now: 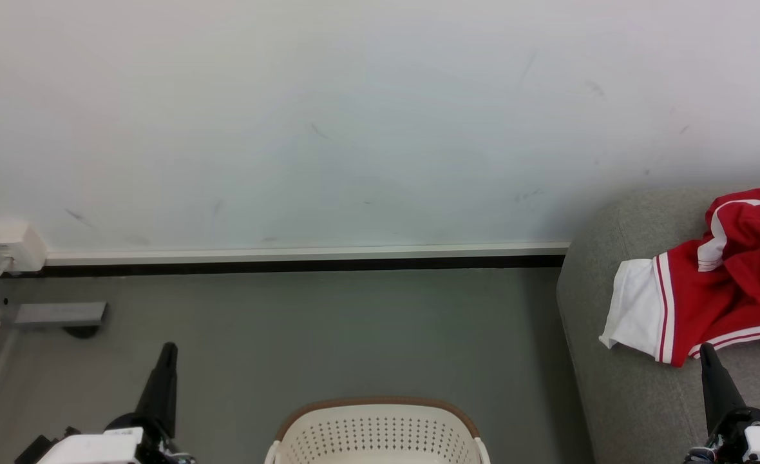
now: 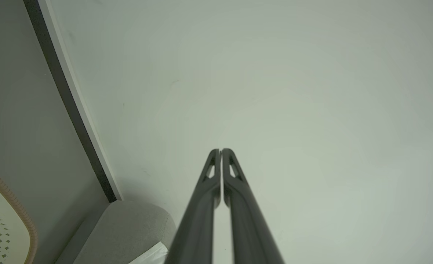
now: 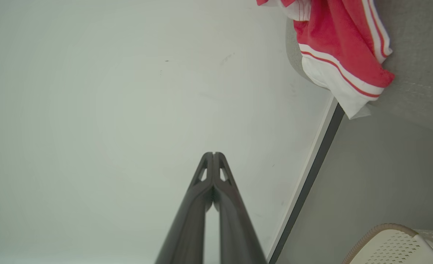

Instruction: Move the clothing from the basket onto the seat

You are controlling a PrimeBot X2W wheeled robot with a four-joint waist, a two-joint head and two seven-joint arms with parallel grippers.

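Note:
The red and white clothing (image 1: 708,290) lies crumpled on the grey seat (image 1: 618,380) at the right, its white sleeve hanging near the seat's left edge. The clothing (image 3: 341,47) also shows at the top right of the right wrist view, on the seat (image 3: 418,66). The cream basket (image 1: 380,432) with its brown rim stands on the floor at the bottom centre; what shows of its inside holds no fabric. My left gripper (image 1: 169,351) is shut and holds nothing, left of the basket. My right gripper (image 1: 707,351) is shut and holds nothing, just below the clothing's hem.
A white wall with a pale baseboard (image 1: 303,252) runs behind the grey floor (image 1: 328,335). A white box with a cable (image 1: 8,246) hangs at the far left above a grey metal foot (image 1: 61,314).

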